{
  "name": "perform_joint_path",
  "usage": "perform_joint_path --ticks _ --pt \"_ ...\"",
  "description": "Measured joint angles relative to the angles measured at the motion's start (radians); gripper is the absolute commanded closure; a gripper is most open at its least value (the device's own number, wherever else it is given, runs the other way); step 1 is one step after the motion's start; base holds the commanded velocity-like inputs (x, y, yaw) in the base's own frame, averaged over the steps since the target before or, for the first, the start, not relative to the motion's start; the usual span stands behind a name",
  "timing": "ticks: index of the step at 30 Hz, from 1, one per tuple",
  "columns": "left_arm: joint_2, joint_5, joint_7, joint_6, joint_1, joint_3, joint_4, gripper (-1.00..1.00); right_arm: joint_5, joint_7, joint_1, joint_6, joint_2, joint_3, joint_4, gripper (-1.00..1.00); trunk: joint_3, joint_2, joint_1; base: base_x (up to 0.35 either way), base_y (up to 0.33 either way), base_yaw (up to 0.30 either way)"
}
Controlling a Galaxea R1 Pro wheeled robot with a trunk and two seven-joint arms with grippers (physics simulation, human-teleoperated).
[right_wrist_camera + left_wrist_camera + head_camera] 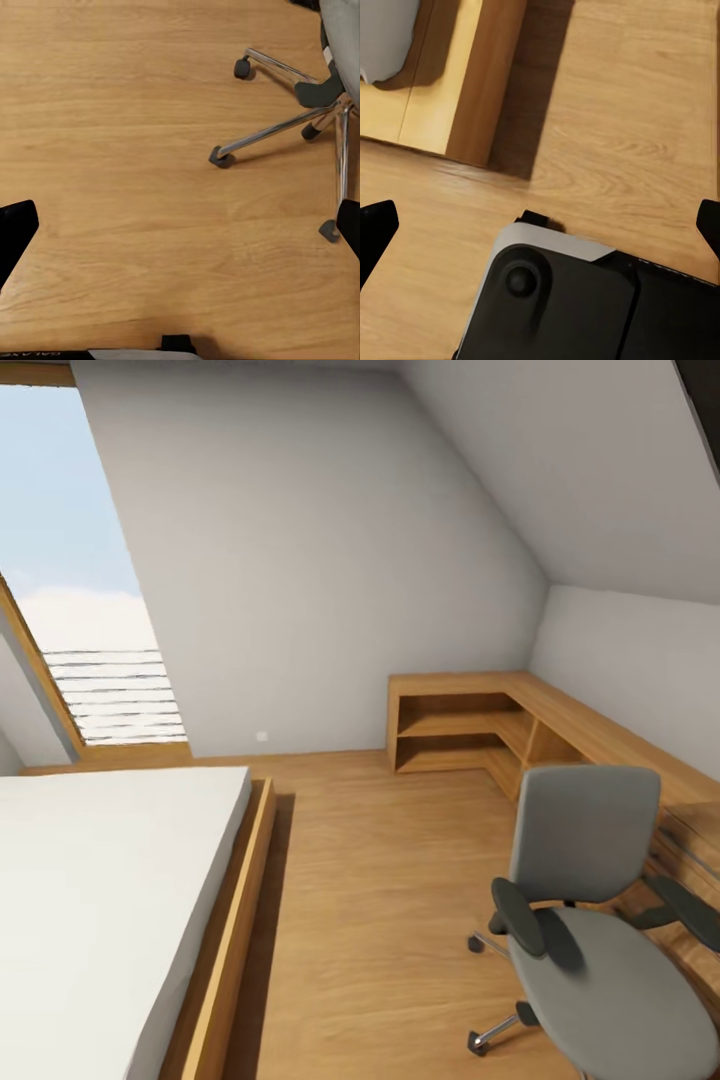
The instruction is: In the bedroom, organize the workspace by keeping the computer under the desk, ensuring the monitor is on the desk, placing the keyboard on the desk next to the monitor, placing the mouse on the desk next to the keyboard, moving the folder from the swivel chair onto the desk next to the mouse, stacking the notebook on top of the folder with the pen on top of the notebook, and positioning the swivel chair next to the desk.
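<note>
The swivel chair [590, 920], grey with black armrests, stands on the wood floor at the lower right of the head view, its back toward the wooden cabinets. The visible part of its seat is plain grey. Its chrome base and casters [285, 131] show in the right wrist view. My left gripper [544, 225] hangs open over the floor beside the bed frame. My right gripper [184, 225] is open above bare floor, well short of the chair's casters. The desk, computer, monitor, keyboard, mouse, folder, notebook and pen are out of view.
A bed [100, 900] with a wooden frame [484, 82] fills the left side. Low light wood shelves [460, 725] and a cabinet with bar handles [690, 840] run along the right wall. A tall window [90, 620] is at the back left. Open floor [380, 880] lies between bed and chair.
</note>
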Motion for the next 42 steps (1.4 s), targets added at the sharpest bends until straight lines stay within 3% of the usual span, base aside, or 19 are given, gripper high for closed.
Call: perform_joint_path --ticks 9,14,42 --pt "-0.005 0.000 0.003 -0.019 0.000 -0.001 -0.002 -1.00 0.001 0.034 -0.004 0.002 0.016 0.002 0.009 -1.00 0.000 0.000 0.000 0.109 0.000 0.000" --pt "-0.006 -0.001 0.003 -0.020 0.000 -0.003 -0.002 -1.00 0.002 0.013 -0.004 0.001 0.020 0.003 0.009 -1.00 0.000 0.000 0.000 0.216 0.000 0.000" --pt "-0.004 -0.002 0.003 -0.036 0.000 -0.006 -0.002 -1.00 0.002 0.002 -0.004 0.001 0.024 0.003 0.009 -1.00 0.000 0.000 0.000 0.319 0.000 0.000"
